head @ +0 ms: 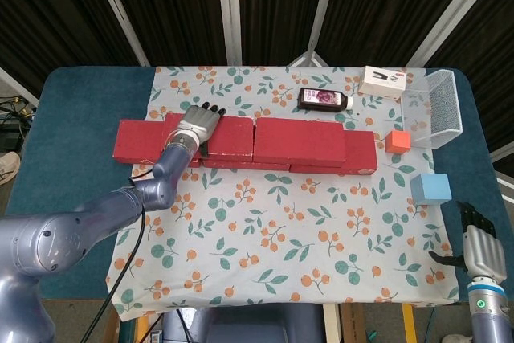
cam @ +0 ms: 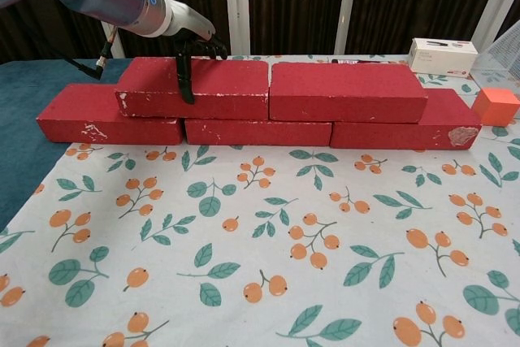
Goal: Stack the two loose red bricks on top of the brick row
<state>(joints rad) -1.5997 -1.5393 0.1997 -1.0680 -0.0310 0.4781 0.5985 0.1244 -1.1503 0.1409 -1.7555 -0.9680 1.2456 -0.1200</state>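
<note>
The left hand (head: pixel 198 125) lies on top of the upper left brick (cam: pixel 195 87), fingers reaching over its far edge and the thumb hanging down its front face, so it grips that brick from above. The brick sits on the bottom brick row (cam: pixel 252 129), flush against the upper right brick (cam: pixel 348 92) with only a thin seam between them. Both stacked bricks bridge the joints of the row beneath (a proper staggered bond). The row's left end sticks out past the upper course, resting on the blue table edge (head: pixel 80 102) beyond the floral cloth (head: pixel 281 230).

Over on the right, an orange cube (head: pixel 397 142) stands just beside the row's right end, a blue cube (head: pixel 430 188) nearer the front, and a wire basket (head: pixel 443 106) at the far right edge. Behind the bricks lie a dark bottle (head: pixel 324 100) and a white box (head: pixel 384 82).

The right hand (head: pixel 480 251) hangs at the front right corner, off the cloth, fingers loosely apart and holding nothing. The wide front stretch of cloth lies open between both arms.
</note>
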